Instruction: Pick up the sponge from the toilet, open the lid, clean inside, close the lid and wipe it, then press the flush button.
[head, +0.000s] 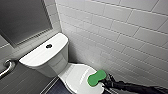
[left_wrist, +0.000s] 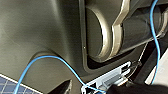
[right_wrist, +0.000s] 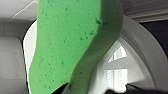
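Observation:
The white toilet has its lid (head: 73, 75) closed, and the boxy tank (head: 42, 58) stands behind it. The dark round flush button (head: 49, 46) sits in the middle of the tank top. The bright green sponge (head: 97, 78) lies on the lid's right edge. My right gripper (head: 107, 81) comes in from the lower right, open, with its tips at the sponge's near end. In the right wrist view the sponge (right_wrist: 75, 45) looms very close over the white lid (right_wrist: 140, 57). The left wrist view faces the robot's own dark body and a blue cable (left_wrist: 57, 62).
A white tiled wall (head: 120, 37) runs close along the toilet's right side. A metal grab bar (head: 7, 66) hangs on the grey wall at the left. Dark floor (head: 57, 88) shows in front of the bowl's left side.

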